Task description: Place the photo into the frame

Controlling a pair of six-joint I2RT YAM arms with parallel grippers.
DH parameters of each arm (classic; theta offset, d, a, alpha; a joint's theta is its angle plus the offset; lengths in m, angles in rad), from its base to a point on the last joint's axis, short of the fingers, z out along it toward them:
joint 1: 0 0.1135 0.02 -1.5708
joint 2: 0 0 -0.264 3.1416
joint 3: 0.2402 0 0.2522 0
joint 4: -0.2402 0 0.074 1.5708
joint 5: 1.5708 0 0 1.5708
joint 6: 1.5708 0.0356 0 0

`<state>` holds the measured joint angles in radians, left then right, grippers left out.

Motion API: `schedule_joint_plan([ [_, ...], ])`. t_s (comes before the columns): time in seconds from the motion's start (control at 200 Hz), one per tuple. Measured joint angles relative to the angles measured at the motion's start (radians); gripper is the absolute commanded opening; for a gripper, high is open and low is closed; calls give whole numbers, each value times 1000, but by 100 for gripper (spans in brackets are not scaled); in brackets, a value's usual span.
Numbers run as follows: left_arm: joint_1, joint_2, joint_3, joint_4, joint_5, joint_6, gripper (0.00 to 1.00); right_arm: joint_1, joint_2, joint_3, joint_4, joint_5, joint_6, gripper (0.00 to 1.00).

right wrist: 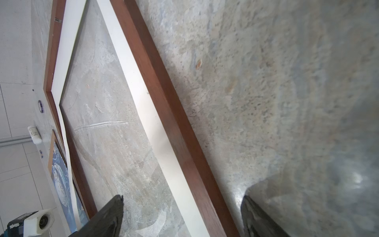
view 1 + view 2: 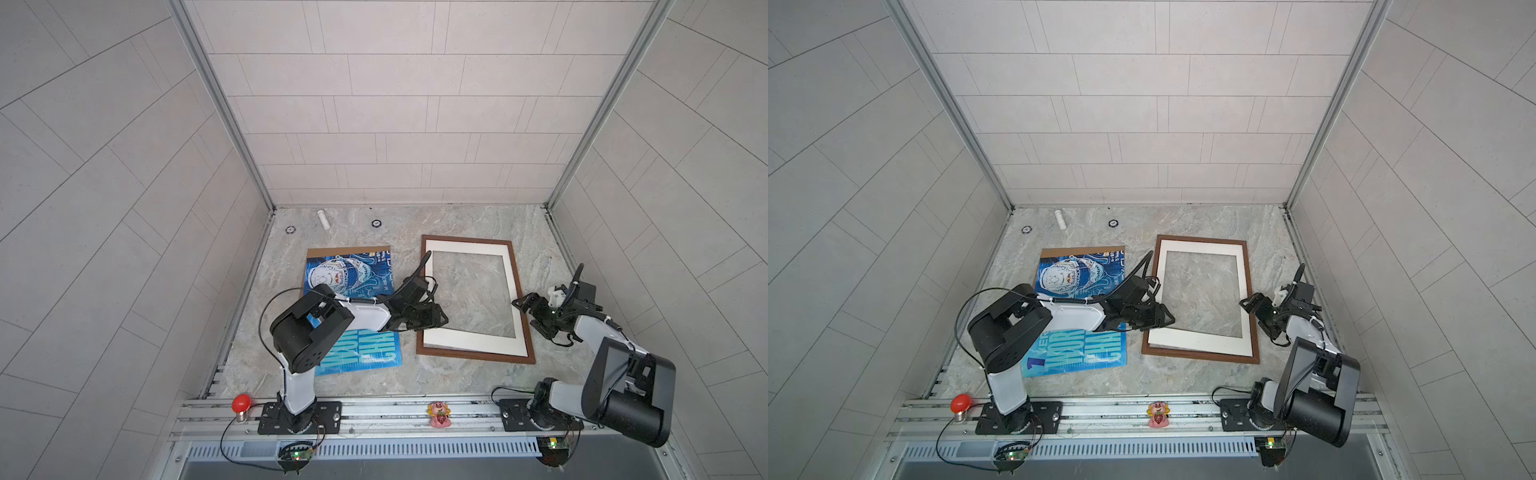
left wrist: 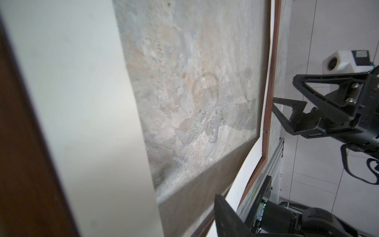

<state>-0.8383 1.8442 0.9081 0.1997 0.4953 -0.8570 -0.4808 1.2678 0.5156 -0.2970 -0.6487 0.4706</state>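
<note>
Because the photo [image 2: 345, 274] lies on the bench [image 2: 457, 378] under our left arm [image 2: 365, 316], left of the left fingers [image 2: 438, 319] and lengthwise away from us, that arm is nearer. Whether those fingers are apart we cannot tell. The right fingers [image 1: 110, 215] stand apart astride a rail of the frame [image 2: 473, 356], which holds only a mat [image 2: 469, 248].

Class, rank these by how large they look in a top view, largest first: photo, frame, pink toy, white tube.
1. frame
2. photo, close behind; the left arm hides its middle
3. pink toy
4. white tube, though it lies farther from the camera, so this place is unsure
</note>
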Motion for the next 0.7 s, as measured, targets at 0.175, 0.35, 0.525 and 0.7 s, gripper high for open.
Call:
schedule_joint_plan([
  [0.175, 0, -37, 35, -162, -22, 87, 63, 0, 0, -5, 3, -18, 0, 86],
  [0.35, 0, -34, 80, -259, -22, 134, 63, 0, 0, -10, 10, -37, 1, 86],
  [0.525, 0, -26, 122, -340, -55, 159, 67, 0, 0, -12, 10, -47, 1, 86],
  [0.7, -5, -45, 148, -447, -113, 194, 69, 0, -8, -14, 2, -47, 1, 86],
])
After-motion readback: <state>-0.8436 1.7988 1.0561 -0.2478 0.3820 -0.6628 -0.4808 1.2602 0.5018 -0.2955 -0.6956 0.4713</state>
